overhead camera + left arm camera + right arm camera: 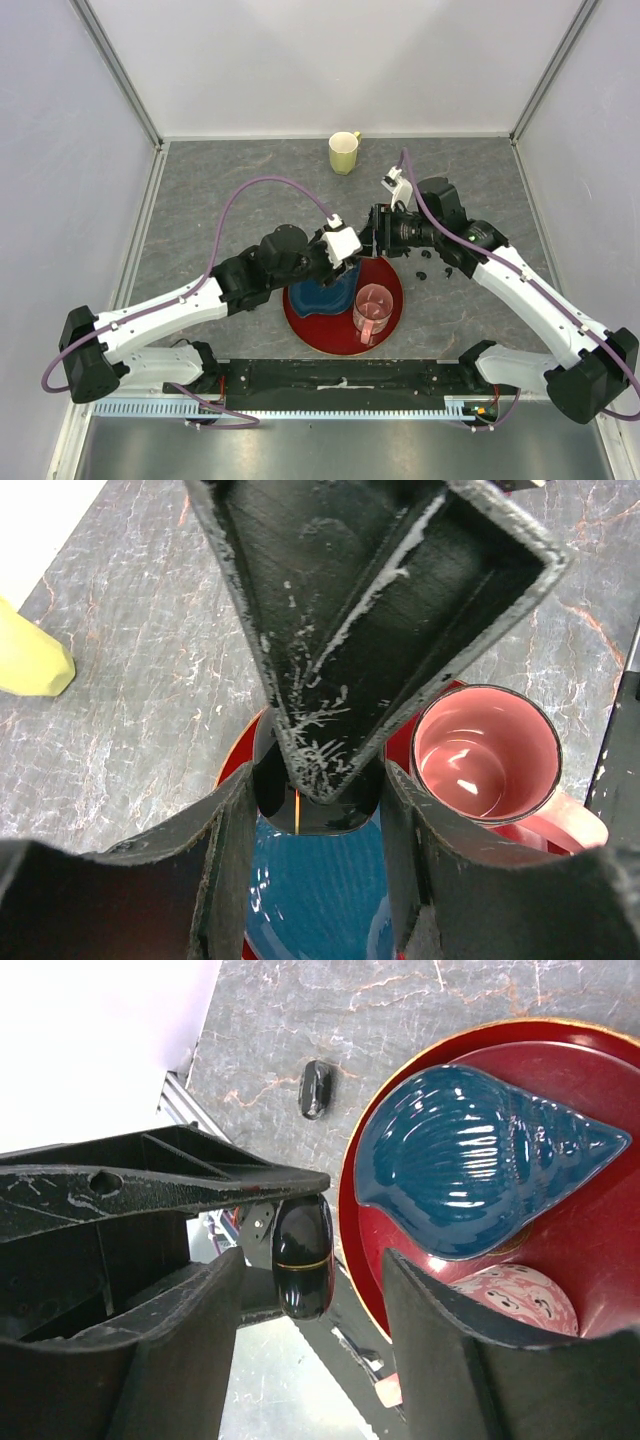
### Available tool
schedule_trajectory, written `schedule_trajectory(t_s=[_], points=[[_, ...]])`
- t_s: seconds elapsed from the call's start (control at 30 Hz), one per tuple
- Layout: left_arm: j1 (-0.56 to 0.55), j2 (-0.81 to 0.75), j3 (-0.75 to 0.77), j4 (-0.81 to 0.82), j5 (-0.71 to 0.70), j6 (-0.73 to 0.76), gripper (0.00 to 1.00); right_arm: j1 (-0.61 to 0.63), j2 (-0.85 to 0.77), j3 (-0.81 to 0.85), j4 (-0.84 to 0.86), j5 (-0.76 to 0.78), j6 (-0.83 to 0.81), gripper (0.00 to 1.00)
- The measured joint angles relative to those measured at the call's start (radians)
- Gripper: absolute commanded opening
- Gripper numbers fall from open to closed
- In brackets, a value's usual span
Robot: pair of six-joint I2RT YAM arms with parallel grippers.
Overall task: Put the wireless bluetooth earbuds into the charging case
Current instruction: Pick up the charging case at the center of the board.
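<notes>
A glossy black charging case (300,802) with a thin gold seam hangs in the air between my left gripper's (318,780) fingers, which are shut on its sides. It also shows in the right wrist view (303,1258). My right gripper (310,1260) is open, with its jaws wide on either side of the case and not touching it. One of its fingers (370,610) reaches down over the case. Both grippers meet above the plate's far edge (362,245). Tiny black earbuds (422,275) lie on the table right of the plate. A second black case (316,1088) lies on the table.
A red plate (340,335) holds a blue shell-shaped dish (325,292) and a pink mug (373,308) right under the grippers. A yellow mug (344,152) stands at the back near the wall. White walls close in the table on three sides.
</notes>
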Motion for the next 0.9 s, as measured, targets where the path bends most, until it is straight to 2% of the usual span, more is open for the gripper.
schedule_trajectory(t_s=[0.2,0.4,0.53,0.63,0.9], points=[[-0.010,0.005,0.001,0.000,-0.006,0.002,0.02,0.010,0.001,0.000,0.018,0.032,0.009,0.56],[-0.012,0.005,0.006,0.003,-0.015,0.005,0.02,0.014,0.008,0.000,0.019,0.038,0.008,0.57],[-0.014,0.005,0.006,0.004,-0.023,0.006,0.02,0.021,0.010,0.000,0.019,0.038,0.007,0.53],[-0.015,0.005,0.006,0.004,-0.024,0.006,0.02,0.022,0.010,0.000,0.019,0.042,0.006,0.44],[-0.016,0.011,0.006,0.002,-0.032,0.008,0.02,0.027,0.023,0.002,0.025,0.042,0.007,0.48]])
